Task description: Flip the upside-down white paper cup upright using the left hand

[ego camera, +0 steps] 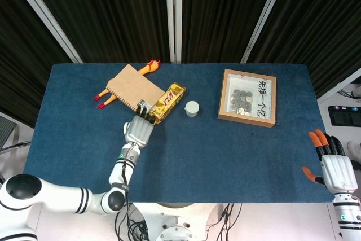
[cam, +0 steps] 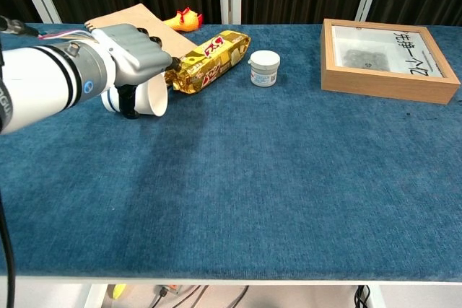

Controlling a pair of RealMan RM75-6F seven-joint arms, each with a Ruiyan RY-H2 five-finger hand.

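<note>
The white paper cup [cam: 146, 98] with blue stripes lies tilted on its side in my left hand [cam: 130, 57], its open mouth facing right, resting on the blue cloth. The fingers curl over its top and the thumb sits across its near side. In the head view my left hand [ego camera: 139, 130] covers the cup completely, close to the gold snack packet [ego camera: 167, 103]. My right hand [ego camera: 334, 167] hovers at the table's front right corner, fingers spread, holding nothing.
A gold snack packet [cam: 209, 60] lies right beside the cup, with a brown notebook [ego camera: 135, 87] and a rubber chicken [ego camera: 148, 68] behind it. A small white jar [cam: 264, 68] stands mid-table. A wooden box [cam: 389, 48] with coins is at the right.
</note>
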